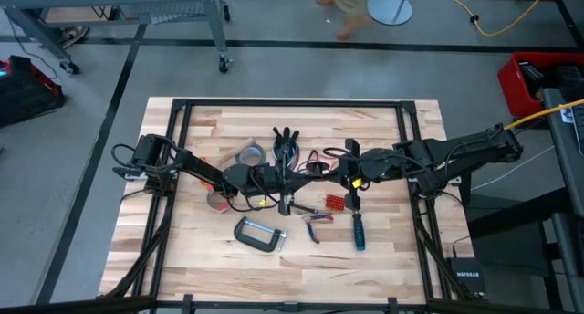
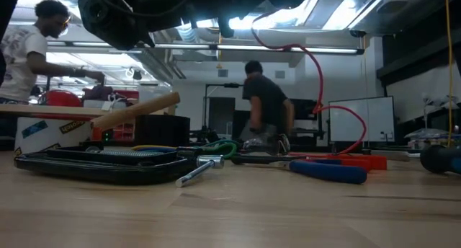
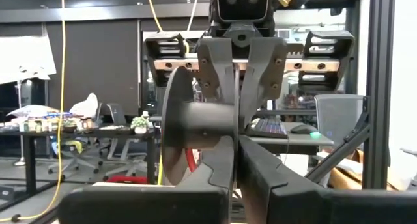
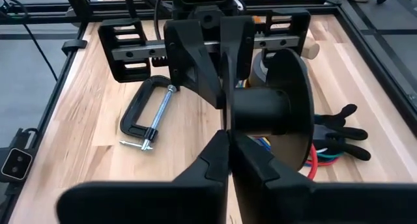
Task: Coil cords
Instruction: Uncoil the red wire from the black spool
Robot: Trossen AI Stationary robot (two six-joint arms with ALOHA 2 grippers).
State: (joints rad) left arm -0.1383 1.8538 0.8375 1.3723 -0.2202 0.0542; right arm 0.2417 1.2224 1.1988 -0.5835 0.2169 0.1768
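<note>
Gripping: left gripper (image 4: 223, 87) and right gripper (image 3: 239, 107) are pinching one black spool (image 3: 195, 123) mid-table, fingers closed.
Cords (image 4: 317, 157): red one running up to it, the rest lying on the table.
Risk: either pinch loosening, spool twisting or dropping.

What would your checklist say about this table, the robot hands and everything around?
Surface: light wooden tabletop, crowded mid-table.
Job's things: thin red cord running up to a black plastic spool, blue and green cords lying on the table.
Clutter: grey duct tape roll, black metal C-clamp, blue-handled screwdriver.
Grippers: left gripper and right gripper meet mid-table, both shut on the spool.
Cables: yellow cable on the floor.
Surroundings: two people beyond the table.
</note>
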